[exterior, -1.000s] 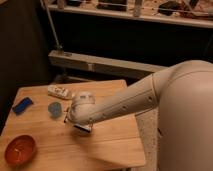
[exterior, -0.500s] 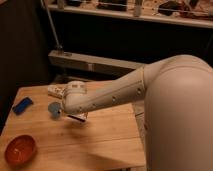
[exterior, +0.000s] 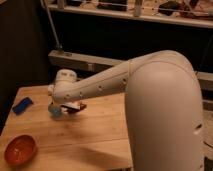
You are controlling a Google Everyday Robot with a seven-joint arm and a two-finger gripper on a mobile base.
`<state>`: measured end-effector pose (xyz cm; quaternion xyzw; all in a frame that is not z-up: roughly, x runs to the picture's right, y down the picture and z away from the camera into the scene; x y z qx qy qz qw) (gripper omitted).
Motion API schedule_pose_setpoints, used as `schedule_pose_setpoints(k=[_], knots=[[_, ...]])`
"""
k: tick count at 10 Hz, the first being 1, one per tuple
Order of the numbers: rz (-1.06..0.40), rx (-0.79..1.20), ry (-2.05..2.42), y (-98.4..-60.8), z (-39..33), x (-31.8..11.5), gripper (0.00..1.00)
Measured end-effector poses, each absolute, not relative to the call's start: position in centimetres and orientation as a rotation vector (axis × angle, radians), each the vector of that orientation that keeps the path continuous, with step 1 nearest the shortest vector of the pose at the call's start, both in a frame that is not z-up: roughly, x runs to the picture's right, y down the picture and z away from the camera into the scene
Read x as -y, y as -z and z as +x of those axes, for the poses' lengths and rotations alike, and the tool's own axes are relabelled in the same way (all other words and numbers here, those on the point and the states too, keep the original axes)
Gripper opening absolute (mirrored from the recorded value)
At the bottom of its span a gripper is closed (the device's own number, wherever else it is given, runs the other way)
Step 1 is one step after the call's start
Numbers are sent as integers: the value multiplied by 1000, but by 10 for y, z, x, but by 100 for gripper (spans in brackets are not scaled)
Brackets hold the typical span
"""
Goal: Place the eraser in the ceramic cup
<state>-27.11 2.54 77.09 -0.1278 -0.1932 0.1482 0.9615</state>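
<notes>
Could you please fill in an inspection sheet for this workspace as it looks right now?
Surface: wooden table, light butcher-block top.
Job's things: eraser, dark block held just beside the ceramic cup, not yet inside it; the cup stands upright, pale blue, partly hidden by the arm.
Clutter: flat blue piece near the table's far left edge; orange bowl at the near left corner.
Grippers: hand shut on the eraser, raised over the table next to the cup.
Cables: dark cables on the shelf behind.
Surroundings: metal rail behind the table.
</notes>
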Motion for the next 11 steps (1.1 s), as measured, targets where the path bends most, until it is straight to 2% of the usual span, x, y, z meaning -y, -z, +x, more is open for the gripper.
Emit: schedule_pose_setpoints(k=[7, 11], knots=[[-231, 499, -339, -763, -311, 26, 21], [-246, 615, -428, -753, -320, 37, 21]])
